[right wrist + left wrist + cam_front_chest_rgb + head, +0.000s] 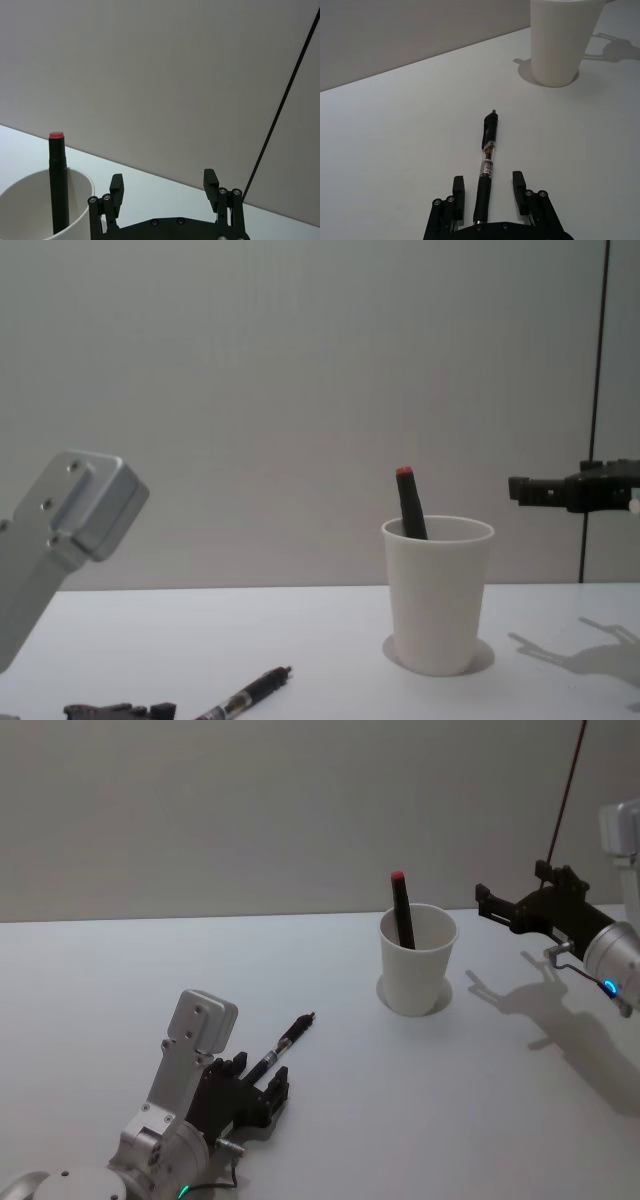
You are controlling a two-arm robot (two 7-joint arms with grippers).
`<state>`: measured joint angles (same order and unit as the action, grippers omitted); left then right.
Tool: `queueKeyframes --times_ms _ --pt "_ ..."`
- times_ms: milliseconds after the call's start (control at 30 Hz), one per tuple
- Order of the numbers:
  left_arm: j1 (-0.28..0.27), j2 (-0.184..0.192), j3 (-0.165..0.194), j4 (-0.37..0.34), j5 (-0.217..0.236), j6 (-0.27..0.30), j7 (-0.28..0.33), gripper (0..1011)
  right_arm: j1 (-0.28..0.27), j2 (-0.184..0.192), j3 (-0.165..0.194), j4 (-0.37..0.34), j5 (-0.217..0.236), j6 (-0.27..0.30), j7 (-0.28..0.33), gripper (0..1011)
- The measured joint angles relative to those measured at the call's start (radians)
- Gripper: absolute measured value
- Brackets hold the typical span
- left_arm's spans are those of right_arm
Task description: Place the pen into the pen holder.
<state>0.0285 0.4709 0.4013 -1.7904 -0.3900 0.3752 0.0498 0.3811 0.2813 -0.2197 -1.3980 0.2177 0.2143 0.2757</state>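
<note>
A black pen [285, 1042] [487, 165] [245, 698] lies flat on the white table, its clicker end pointing toward the pen holder. My left gripper [262, 1075] [488, 178] is open and low over the table, one finger on each side of the pen's writing end. The pen holder [417, 960] [562, 42] [40, 200] [438, 595], a white paper cup, stands upright farther back. In it leans a black marker with a red cap [402, 910] [58, 180] [410, 502]. My right gripper [482, 902] [163, 176] [515, 487] hovers open and empty to the right of the cup, above rim height.
A thin dark cable [565, 790] [285, 100] [600, 390] hangs at the far right behind my right arm. A plain grey wall [250, 810] closes the table's back edge. The left arm's silver wrist housing [70, 520] looms at the left.
</note>
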Motion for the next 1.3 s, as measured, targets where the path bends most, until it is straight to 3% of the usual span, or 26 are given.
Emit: queueKeyframes --times_ms 233,267,433,500,1300 --pt "0.0 -0.001 0.0 0.001 0.001 0.0 0.0 397 0.0 0.0 0.0 0.0 0.0 0.0 0.0 1002" --pt "0.0 -0.001 0.0 0.001 0.001 0.0 0.001 327 0.0 0.0 0.0 0.0 0.0 0.0 0.0 1002" --pt "0.0 -0.001 0.0 0.001 0.002 0.001 0.002 229 0.0 0.0 0.0 0.0 0.0 0.0 0.0 1001" --pt "0.0 -0.001 0.0 0.001 0.002 0.001 0.002 142 0.0 0.0 0.0 0.0 0.0 0.0 0.0 1002" --pt "0.006 0.003 -0.003 -0.008 0.023 -0.018 0.01 123 0.0 0.0 0.0 0.0 0.0 0.0 0.0 1002"
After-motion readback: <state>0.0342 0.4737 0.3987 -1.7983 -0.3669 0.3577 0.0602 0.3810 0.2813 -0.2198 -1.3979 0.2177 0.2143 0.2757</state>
